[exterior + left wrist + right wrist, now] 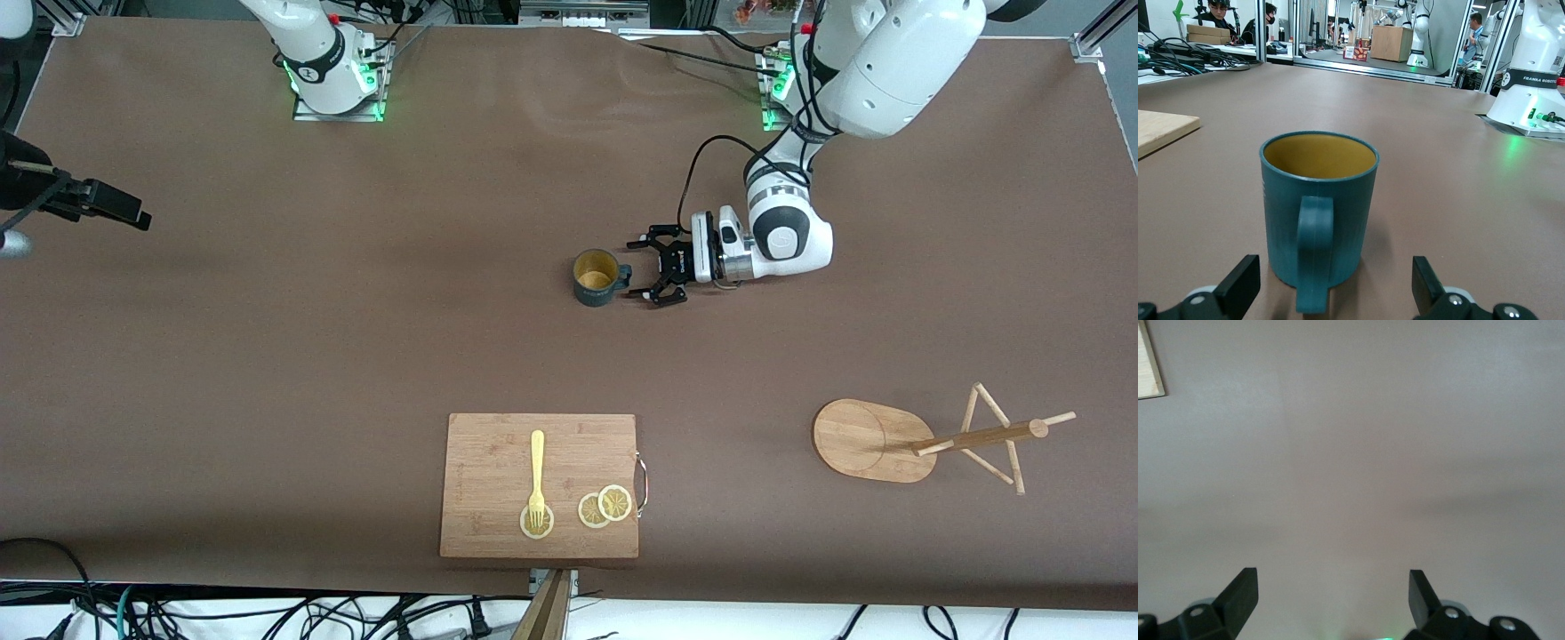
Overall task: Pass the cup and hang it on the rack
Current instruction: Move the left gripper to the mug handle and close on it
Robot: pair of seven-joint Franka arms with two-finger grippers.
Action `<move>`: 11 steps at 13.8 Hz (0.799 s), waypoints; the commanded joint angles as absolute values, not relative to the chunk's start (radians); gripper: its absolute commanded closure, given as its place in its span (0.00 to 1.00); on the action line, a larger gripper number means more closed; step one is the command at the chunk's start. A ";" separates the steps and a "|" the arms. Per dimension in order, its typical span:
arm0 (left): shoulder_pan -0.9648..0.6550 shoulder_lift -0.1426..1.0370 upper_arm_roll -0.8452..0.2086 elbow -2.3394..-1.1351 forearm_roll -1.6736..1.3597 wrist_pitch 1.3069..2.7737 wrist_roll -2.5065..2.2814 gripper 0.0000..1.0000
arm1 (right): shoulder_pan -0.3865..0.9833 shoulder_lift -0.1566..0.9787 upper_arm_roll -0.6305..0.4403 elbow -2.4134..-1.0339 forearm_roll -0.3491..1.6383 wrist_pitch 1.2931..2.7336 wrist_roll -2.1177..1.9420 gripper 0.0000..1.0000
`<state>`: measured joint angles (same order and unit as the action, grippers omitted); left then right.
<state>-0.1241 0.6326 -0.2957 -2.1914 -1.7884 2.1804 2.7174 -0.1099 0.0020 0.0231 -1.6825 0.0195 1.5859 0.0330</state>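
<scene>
At frame centre, the smooth dark teal ceramic cup looks rigid, light and breakable; its loop handle faces the left gripper, fingers apart. The right gripper waits over bare surface, fingers spread.

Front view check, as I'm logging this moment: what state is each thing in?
Dark teal smooth cup: upright on the table, unheld.
Light wooden mug rack: standing, pegs bare.
Left gripper: jaws open, at the cup's handle.
Right gripper: jaws open, above bare table.
Yellow fork: lying on the wooden cutting board.
</scene>
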 commanded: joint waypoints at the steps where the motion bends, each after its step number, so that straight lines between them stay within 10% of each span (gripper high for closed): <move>1: -0.133 0.679 -0.296 -2.157 -1.825 2.186 2.815 0.00 | -0.086 -0.046 0.028 -1.724 0.018 1.594 0.015 0.00; 5: -0.141 0.696 -0.296 -2.140 -1.838 2.186 2.836 0.18 | -0.092 -0.034 0.029 -1.736 0.023 1.594 0.015 0.00; 11: -0.153 0.687 -0.296 -2.132 -1.841 2.186 2.838 0.17 | -0.087 -0.028 0.032 -1.730 0.026 1.589 0.018 0.00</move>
